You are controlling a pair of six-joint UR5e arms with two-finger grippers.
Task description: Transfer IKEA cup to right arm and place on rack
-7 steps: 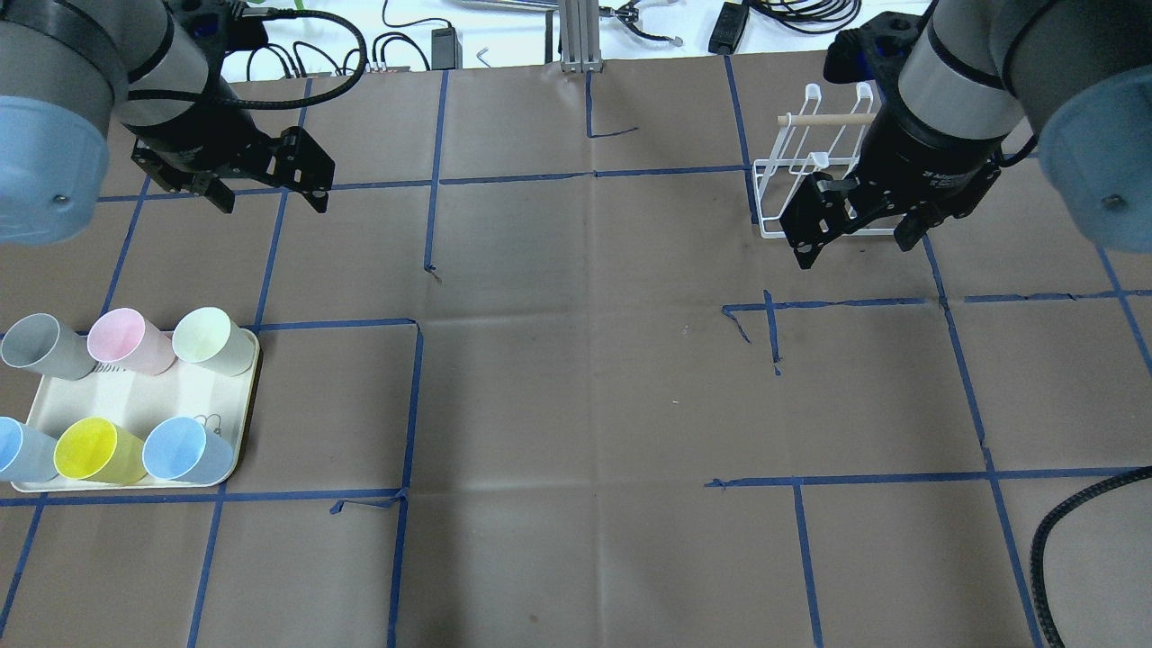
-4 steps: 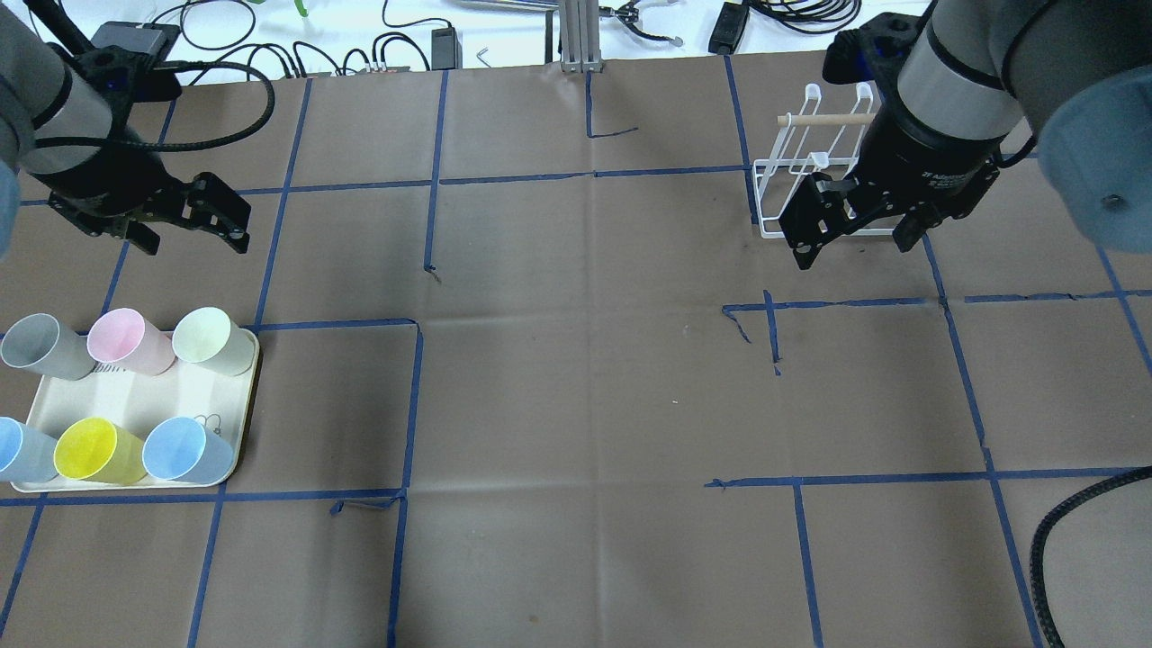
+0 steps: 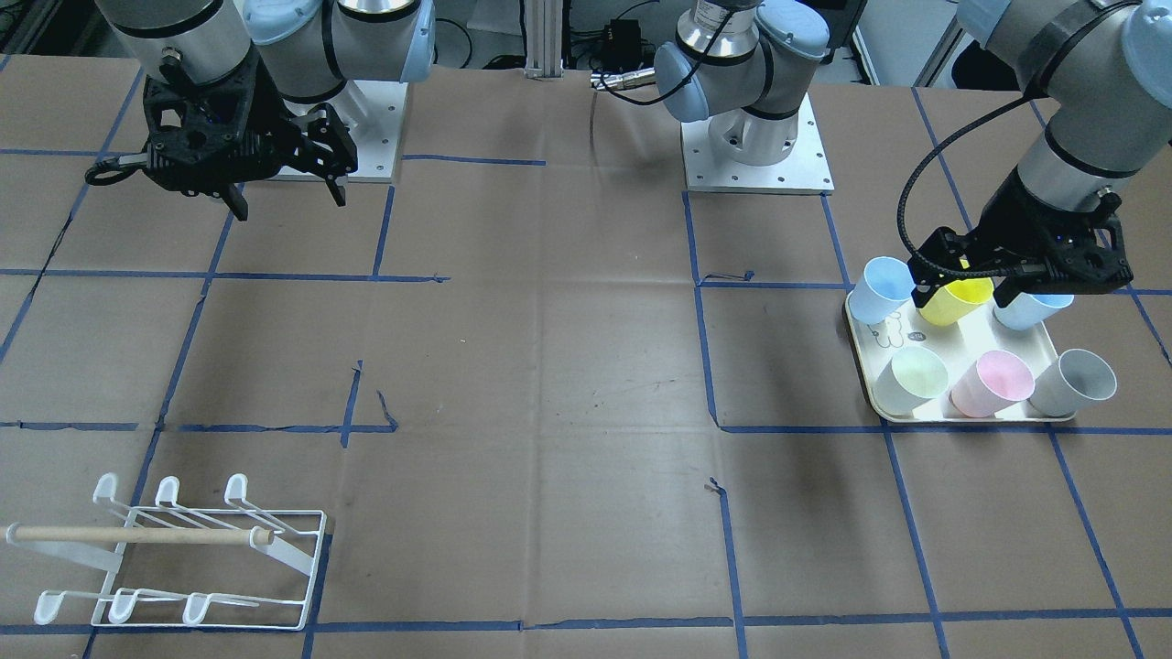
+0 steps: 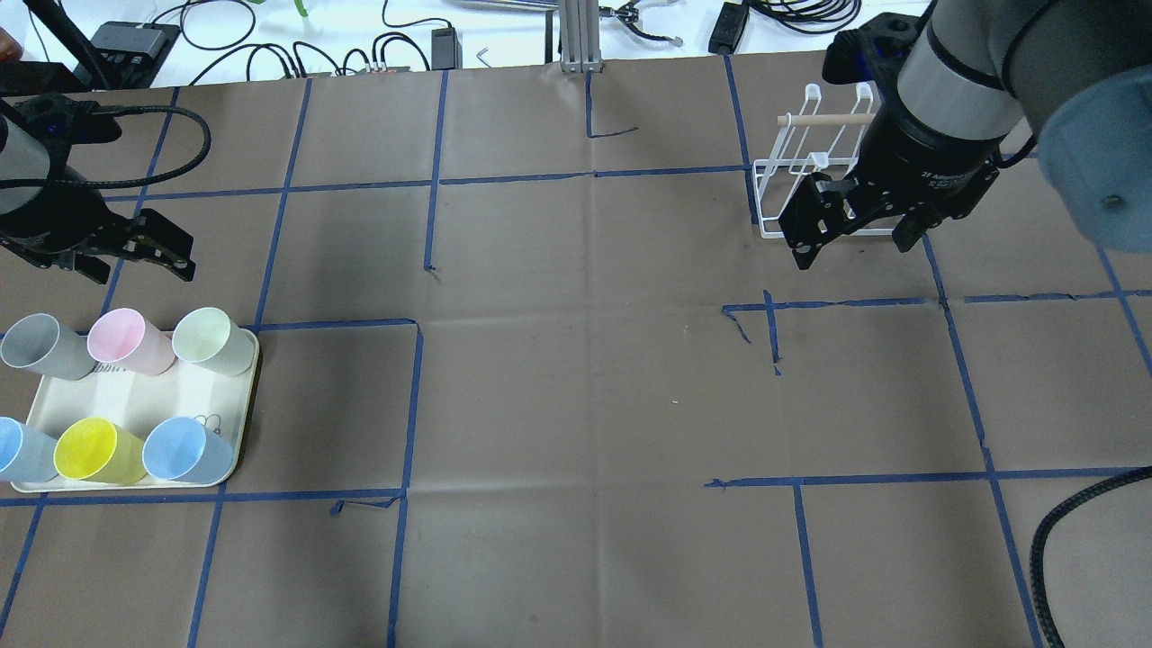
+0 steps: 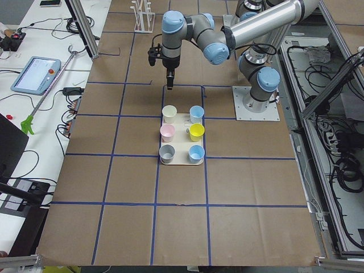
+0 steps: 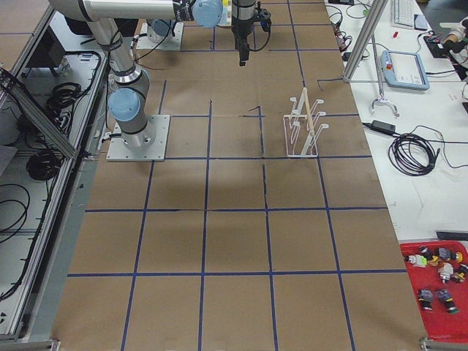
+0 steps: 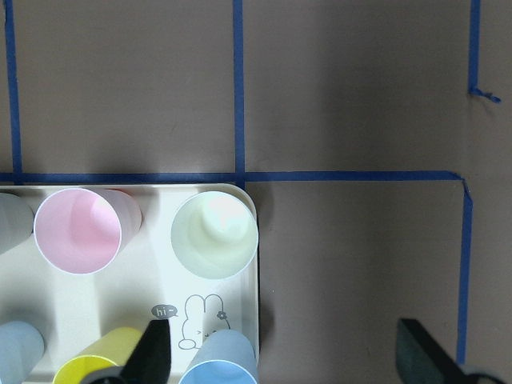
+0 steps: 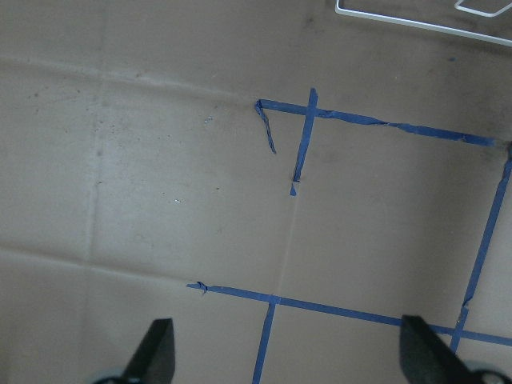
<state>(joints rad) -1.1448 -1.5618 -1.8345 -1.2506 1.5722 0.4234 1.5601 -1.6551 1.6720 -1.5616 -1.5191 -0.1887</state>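
Black linkage-fingered left gripper [image 4: 139, 259], spread wide and empty, above six mouth-up pastel plastic cups [image 4: 211, 340] on cream tray [image 4: 144, 396]. Likely light, stiff, slick: pinch across one rim wall. Blocky-fingered right gripper [image 4: 850, 247] likewise agape, empty.

In the front-facing view the left gripper [image 3: 963, 295] partly covered the yellow cup [image 3: 955, 309] and a blue cup [image 3: 1027, 314] beside it, and that blue cup also ran off the overhead view's left edge. From overhead the right gripper [image 4: 853, 252] and the right arm [image 4: 954, 90] hid the right side of the rack [image 4: 817, 159]; the right wrist view caught only a strip of its base wire at the top edge.
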